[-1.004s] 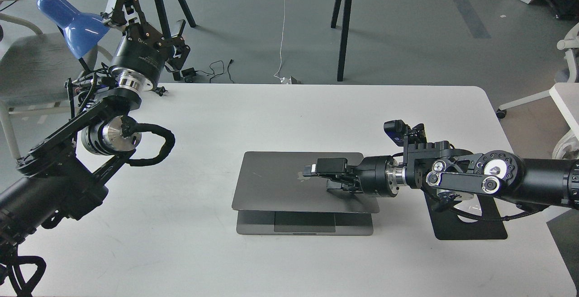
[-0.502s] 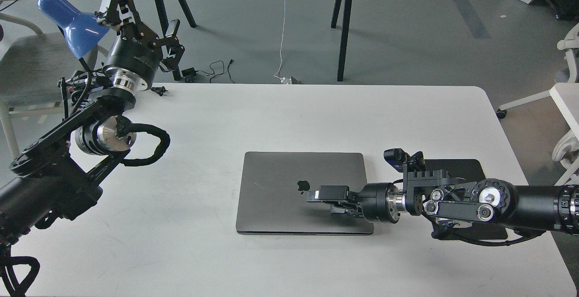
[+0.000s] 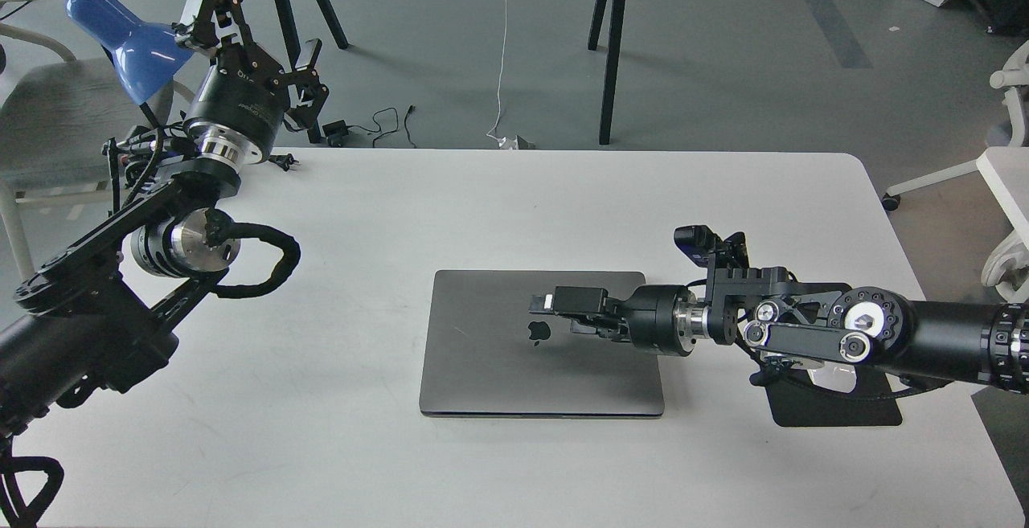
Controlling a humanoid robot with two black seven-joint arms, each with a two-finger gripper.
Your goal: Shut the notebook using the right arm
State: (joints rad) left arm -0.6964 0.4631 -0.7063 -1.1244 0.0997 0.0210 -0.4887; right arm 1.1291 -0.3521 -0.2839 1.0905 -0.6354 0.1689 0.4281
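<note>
The notebook (image 3: 482, 351) is a space-grey laptop lying flat mid-table with its lid down and the dark apple logo (image 3: 539, 332) facing up. My right arm comes in from the right. Its gripper (image 3: 555, 303) hovers just over the lid, a little behind the logo. Its dark fingers are seen side-on and overlap, so I cannot tell their gap. A blue-tipped camera module (image 3: 693, 240) sits near its wrist. My left gripper (image 3: 261, 30) is raised at the far left beside the blue lamp, with fingers spread and empty.
A black mouse pad (image 3: 836, 411) lies under my right forearm, right of the notebook. A blue lamp (image 3: 120, 34) stands at the table's back left corner. Black table legs and cables stand on the floor behind. The white table's (image 3: 514, 206) right edge is near the arm.
The lid went from part open to flat shut under my right gripper. The gripper then rose slightly off the lid and shifted back. The left arm barely moved.
</note>
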